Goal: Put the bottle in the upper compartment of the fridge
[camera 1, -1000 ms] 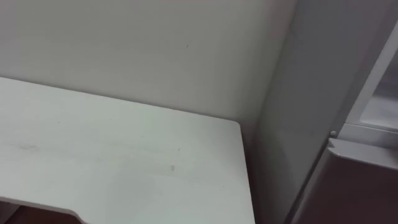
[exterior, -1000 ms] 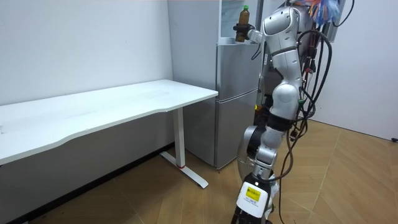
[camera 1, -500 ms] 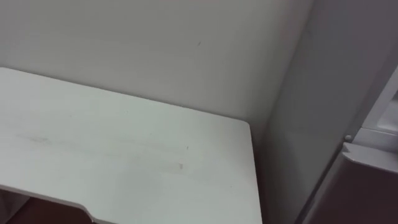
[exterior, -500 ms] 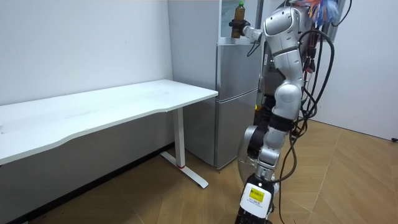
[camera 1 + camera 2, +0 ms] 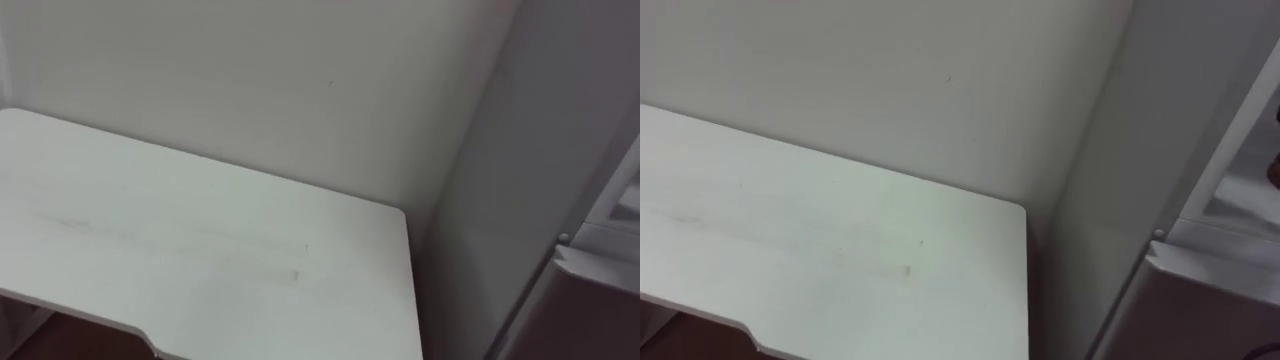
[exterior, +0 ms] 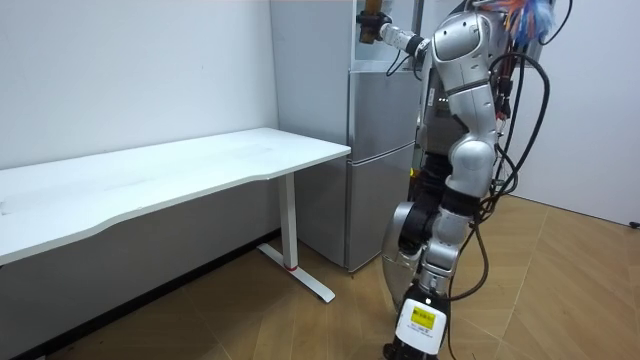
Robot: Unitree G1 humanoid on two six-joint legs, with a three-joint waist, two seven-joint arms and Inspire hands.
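The robot is gripping the bottle (image 6: 369, 10) in its curled right hand (image 6: 373, 30), held high at the fridge (image 6: 380, 150) and its open upper compartment (image 6: 375, 55), apparently for setting it inside.

A narrow gap parts the table (image 5: 200, 250) from the fridge (image 5: 520, 150); wall (image 5: 250, 80) behind.

White bench (image 5: 790, 230) fills lower left of frame, a few faint scuffs on top. Its far right corner sits near centre, just beside the fridge (image 5: 1105, 200). Pale wall (image 5: 870, 70) across upper left & centre, w/ one tiny dark speck. Fridge takes the right side: grey side panel runs top to bottom, upper compartment (image 5: 1240, 190) open at right edge, pale inside. Lower door (image 5: 1200, 300) below it, lower right. Dark shape (image 5: 1273, 170) at right edge, mid height, can't tell what.
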